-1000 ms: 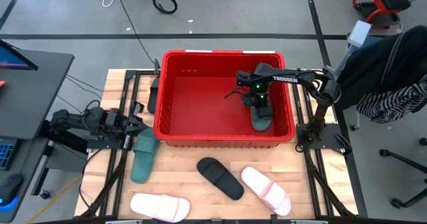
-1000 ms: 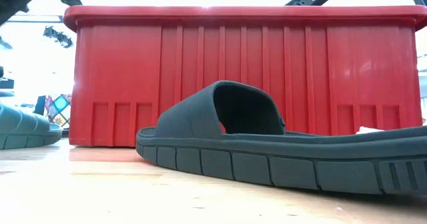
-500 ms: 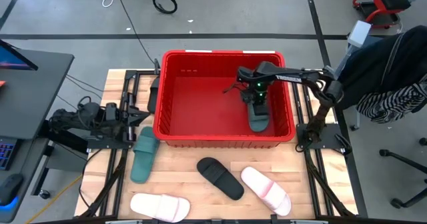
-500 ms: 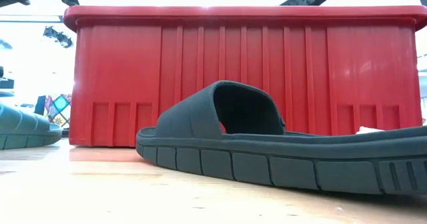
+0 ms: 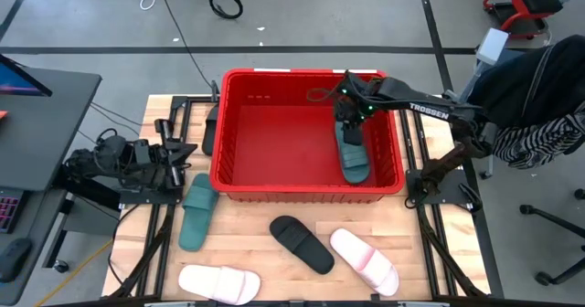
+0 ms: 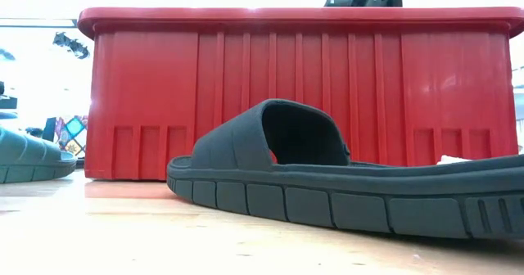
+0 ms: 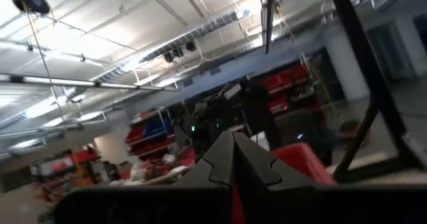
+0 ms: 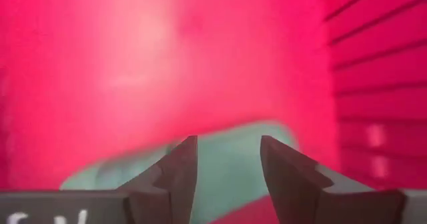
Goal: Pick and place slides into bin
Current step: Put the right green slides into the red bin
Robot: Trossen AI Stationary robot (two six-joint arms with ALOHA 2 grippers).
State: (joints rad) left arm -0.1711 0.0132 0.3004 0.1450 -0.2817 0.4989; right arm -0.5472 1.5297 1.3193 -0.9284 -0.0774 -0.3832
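The red bin [image 5: 274, 133] stands at the table's far middle; it also shows in the low view [image 6: 246, 95]. One teal slide [image 5: 353, 157] lies sole-down on the bin's floor by its right wall. My right gripper [image 8: 227, 163] is open and empty above that slide's far end [image 5: 345, 104]. My left gripper [image 7: 233, 147] is shut and empty at the table's left edge [image 5: 181, 152]. A second teal slide [image 5: 196, 212], a black slide [image 5: 302, 244] and two pink-white slides [image 5: 219, 283] [image 5: 364, 260] lie on the table in front of the bin.
The black slide [image 6: 344, 185] lies close to the low camera, in front of the bin's near wall. Dark metal frames [image 5: 174, 124] [image 5: 430, 174] flank the bin on both sides. Bare wood [image 5: 256, 211] shows between the bin and the slides.
My right gripper has risen a little and gone slightly toward the far edge, still above the teal slide, which stays on the bin's floor. My left arm has drawn back a little toward the table's left edge.
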